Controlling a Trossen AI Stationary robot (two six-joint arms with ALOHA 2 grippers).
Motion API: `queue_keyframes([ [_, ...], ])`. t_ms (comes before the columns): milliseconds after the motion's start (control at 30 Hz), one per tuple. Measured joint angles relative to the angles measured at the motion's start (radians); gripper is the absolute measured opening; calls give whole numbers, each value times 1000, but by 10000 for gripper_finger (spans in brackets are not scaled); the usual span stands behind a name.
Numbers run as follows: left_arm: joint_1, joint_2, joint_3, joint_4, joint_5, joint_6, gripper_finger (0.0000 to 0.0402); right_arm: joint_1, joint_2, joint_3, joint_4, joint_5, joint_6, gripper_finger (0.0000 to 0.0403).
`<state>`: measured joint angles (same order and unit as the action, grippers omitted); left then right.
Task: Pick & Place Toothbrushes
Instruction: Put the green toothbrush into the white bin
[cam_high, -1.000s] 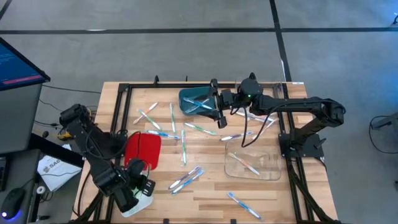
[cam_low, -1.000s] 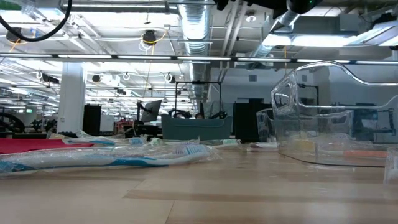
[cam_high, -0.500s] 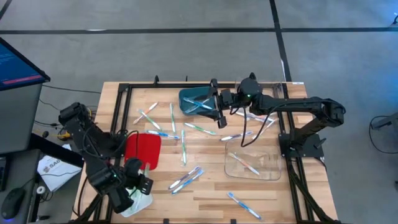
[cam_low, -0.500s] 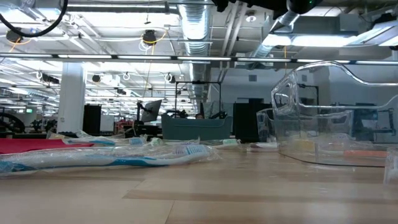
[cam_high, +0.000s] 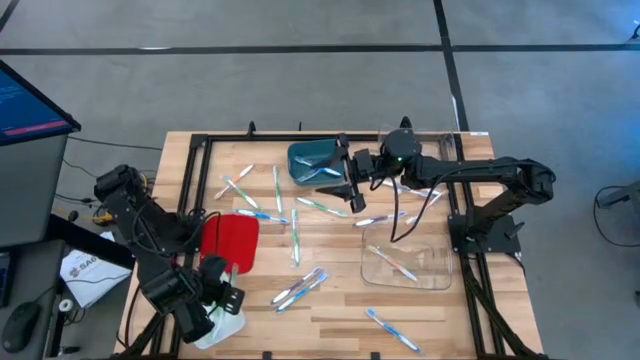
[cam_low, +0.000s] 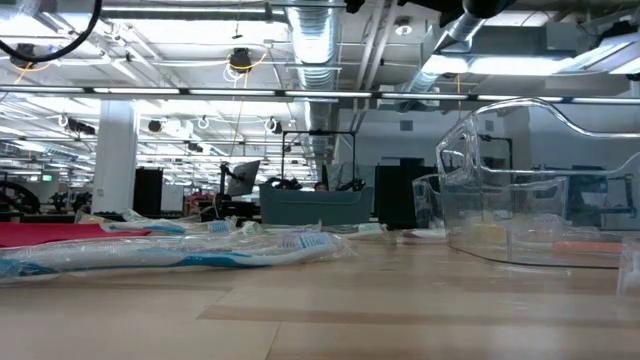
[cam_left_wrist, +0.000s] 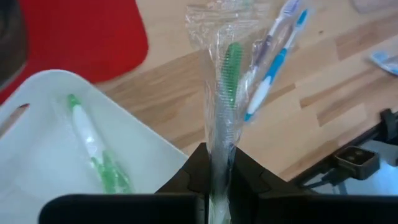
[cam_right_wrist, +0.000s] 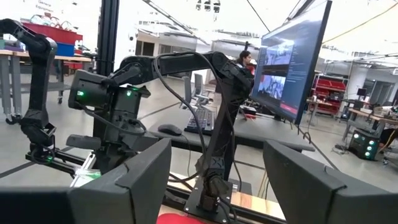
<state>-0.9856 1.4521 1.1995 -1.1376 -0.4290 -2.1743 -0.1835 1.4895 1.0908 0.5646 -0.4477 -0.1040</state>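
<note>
Gripping crinkly clear-wrapped green toothbrush (cam_left_wrist: 229, 74)

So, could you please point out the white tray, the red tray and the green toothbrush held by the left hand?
White tray (cam_left_wrist: 43, 162): left wrist view, on its bare floor.
Red tray (cam_high: 232, 238): high view, on its middle.
Green toothbrush (cam_left_wrist: 231, 65): left wrist view, on the green part inside its clear wrapper.

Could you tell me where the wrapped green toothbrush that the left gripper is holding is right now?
In the left wrist view, the wrapped green toothbrush stands pinched in the left gripper, just beside the white tray at the table's near-left corner.
</note>
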Motion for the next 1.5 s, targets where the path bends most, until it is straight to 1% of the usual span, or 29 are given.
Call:
queue_keyframes([
  [133,-3,2,-3,-61,4,-51,17,0,0,0,-12,0,0,249],
  [400,6,3,-73,-56,104,-82,17,1,0,0,-35,0,0,249],
  [567,3,3,-95,-38,130,-83,17,11,0,0,-35,0,0,249],
  [933,1,3,-201,70,184,-86,17,20,0,0,-35,0,0,249],
  [1400,-16,3,-215,84,202,-90,17,21,0,0,-35,0,0,249],
  [1500,-16,3,-231,88,236,-90,17,21,0,0,-35,0,0,249],
])
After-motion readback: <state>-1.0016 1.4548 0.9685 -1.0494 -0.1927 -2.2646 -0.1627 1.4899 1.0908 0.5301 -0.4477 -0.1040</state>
